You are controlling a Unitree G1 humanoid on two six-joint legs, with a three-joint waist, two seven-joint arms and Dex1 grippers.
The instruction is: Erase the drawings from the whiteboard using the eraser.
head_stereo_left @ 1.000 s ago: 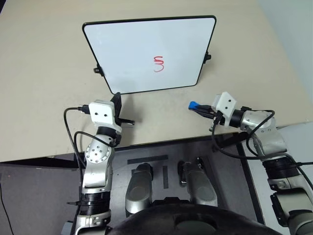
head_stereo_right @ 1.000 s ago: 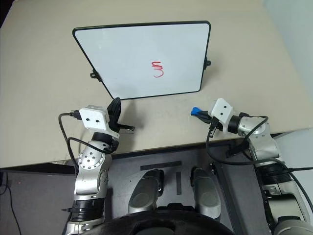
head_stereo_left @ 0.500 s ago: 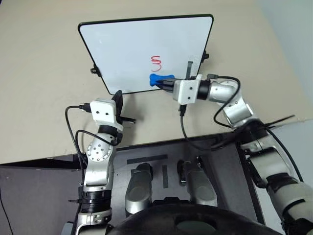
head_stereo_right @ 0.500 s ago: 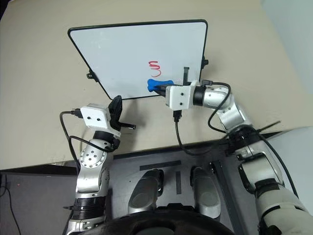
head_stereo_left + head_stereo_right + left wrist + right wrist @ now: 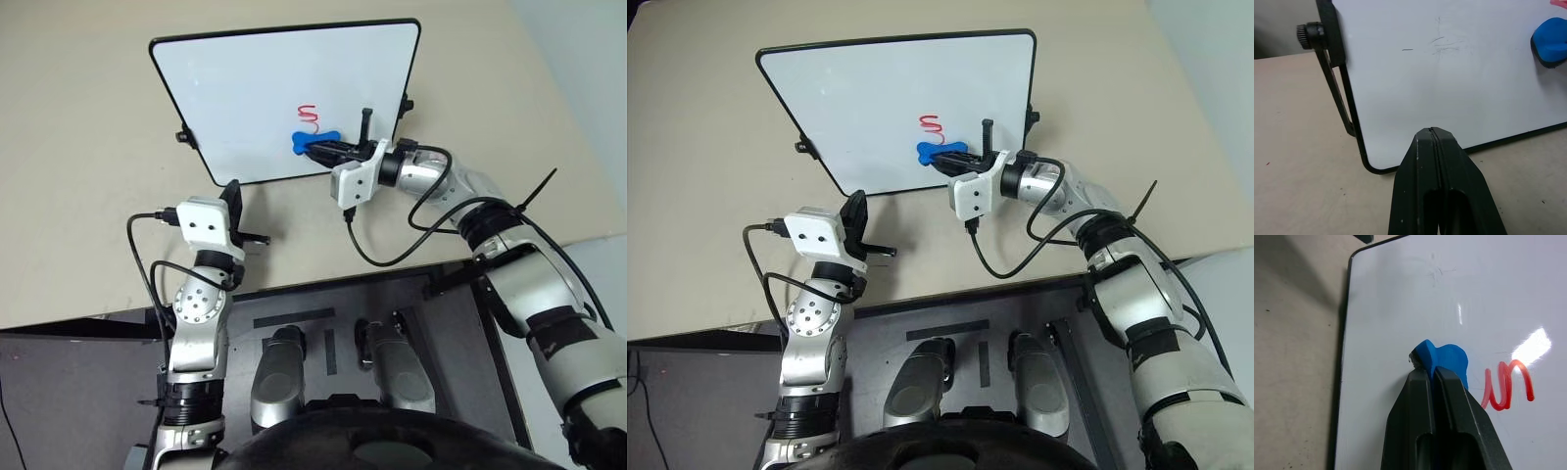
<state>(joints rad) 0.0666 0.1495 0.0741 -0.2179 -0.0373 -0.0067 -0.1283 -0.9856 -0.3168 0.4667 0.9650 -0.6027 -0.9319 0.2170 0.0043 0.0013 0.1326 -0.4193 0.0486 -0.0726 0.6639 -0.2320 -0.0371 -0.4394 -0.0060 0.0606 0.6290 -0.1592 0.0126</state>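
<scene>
Whiteboard: a white board with a thin black frame and small black side clips, standing propped on the beige table, well back from the table's near edge.
Drawings: a small red squiggle of stacked loops, right of the board's middle, intact.
Eraser: bright blue, bone-shaped, lying against the white surface just below the red squiggle; the right wrist view shows a narrow strip of bare board between the blue end and the red marks.
Right pincer: reaches in over the board's lower right part, its two black fingers clamped on the eraser, which sticks out past their tips.
Left pincer: hangs over the table just in front of the board's lower left corner, apart from the frame; its fingers are pressed together with nothing between them.
Board's lower left corner: rounded black frame, with a black knob on the side above it.
Faint marks: a few thin grey scratches on the white surface.
</scene>
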